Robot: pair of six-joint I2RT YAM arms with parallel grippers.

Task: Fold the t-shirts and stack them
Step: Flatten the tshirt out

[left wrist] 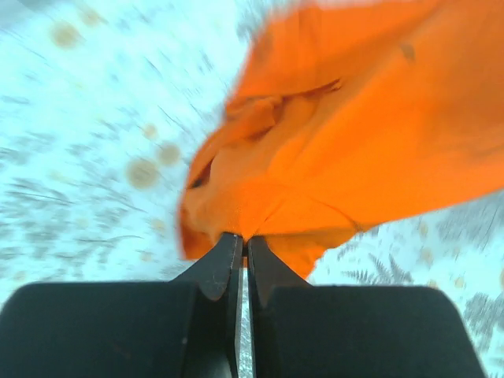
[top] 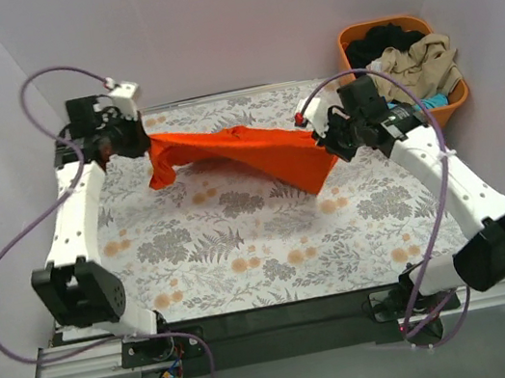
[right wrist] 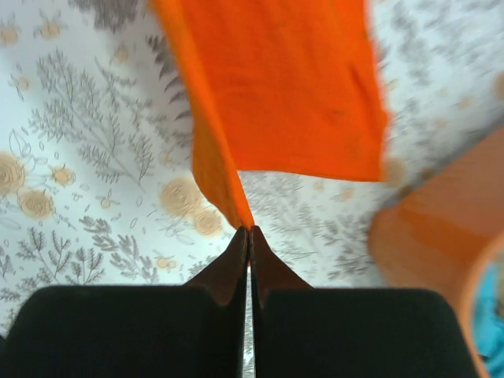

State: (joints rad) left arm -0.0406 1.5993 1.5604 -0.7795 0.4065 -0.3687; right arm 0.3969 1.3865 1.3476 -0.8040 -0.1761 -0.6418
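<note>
Both arms are out over the far half of the table [top: 244,249], and the orange shirt [top: 255,149] is strung between them, lifted off the floral cover. The left gripper [left wrist: 242,241] has its jaws pressed tight together, with a bunched edge of the orange shirt pinched at the tips. The cloth crumples into folds right above the pinch, and its view is blurred. In the top view a loose lump of the shirt hangs down just below that grip, at the far left of the table.

Over on the right, the right gripper [right wrist: 249,231] is clamped down too, fingers meeting with only a hairline between them. A narrow corner of the shirt runs straight into the tips. From there the cloth spreads into a broad flat panel above the pattern. From the top, that right end droops in a flap toward the near side, just left of the gripper.

Between the two grips the shirt sags a little and runs slightly downhill from far left to right.

Past the table's far right corner sits the basket [top: 459,101]. It holds a beige shirt [top: 421,61] on top, a black shirt [top: 381,39] at the far side, and a turquoise shirt [top: 433,101] peeking out at the near edge.
</note>
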